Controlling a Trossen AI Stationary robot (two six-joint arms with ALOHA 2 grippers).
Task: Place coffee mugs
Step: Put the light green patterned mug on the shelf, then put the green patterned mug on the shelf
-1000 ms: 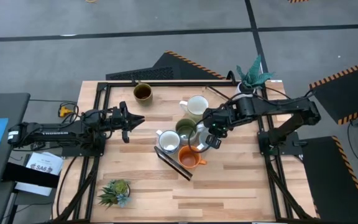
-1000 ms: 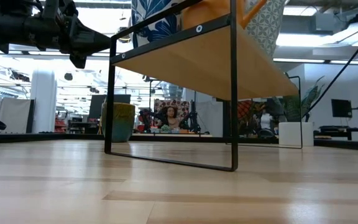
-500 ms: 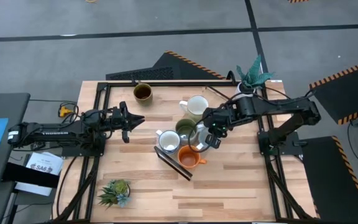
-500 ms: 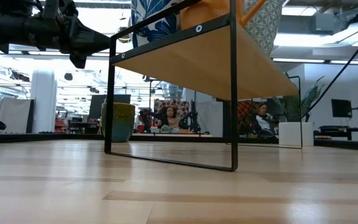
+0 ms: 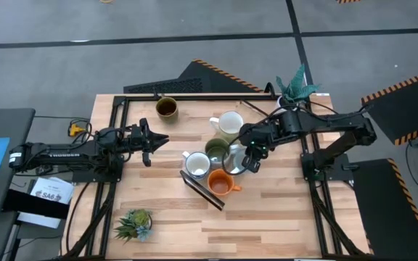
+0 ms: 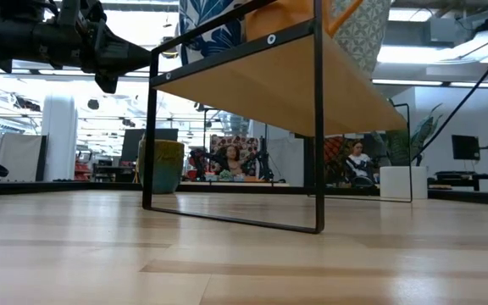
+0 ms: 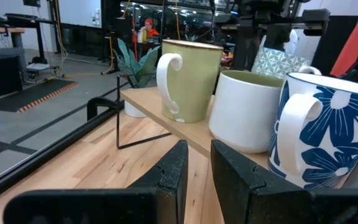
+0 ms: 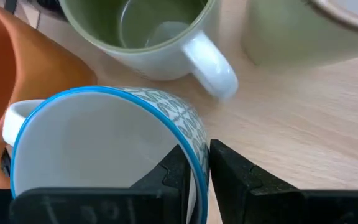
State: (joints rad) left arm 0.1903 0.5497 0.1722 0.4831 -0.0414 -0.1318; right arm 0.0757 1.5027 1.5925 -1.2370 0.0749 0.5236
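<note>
Five mugs sit on a low wooden shelf with a black frame point(image 5: 203, 190): a pale one point(image 5: 229, 125), one with an olive inside point(image 5: 217, 150), a white blue-flowered one point(image 5: 197, 164), an orange one point(image 5: 222, 186) and a patterned blue-rimmed one point(image 5: 232, 161). A green mug with a brown inside point(image 5: 167, 107) stands on the table near the far edge. My right gripper point(image 8: 197, 177) is shut on the patterned mug point(image 8: 104, 149). My left gripper point(image 5: 158, 139) hovers left of the shelf, slightly open and holding nothing. My right gripper holds the patterned mug by its blue rim point(image 8: 194, 155), on the side away from the orange mug point(image 8: 17, 68). One finger is inside the cup and one outside, pinching the wall. The fingers come from above, slanting in from the table's right. The mug's base is hidden.
A white pot with teal leaves point(image 5: 294, 90) stands at the far right corner. A spiky green plant point(image 5: 135, 223) sits at the near left. Bare table lies near and right of the shelf. In the low view, people sit in the room behind point(image 6: 356, 161).
My right gripper has risen very slightly, still shut on the patterned mug's rim. The mug has shifted slightly with it on the shelf.
</note>
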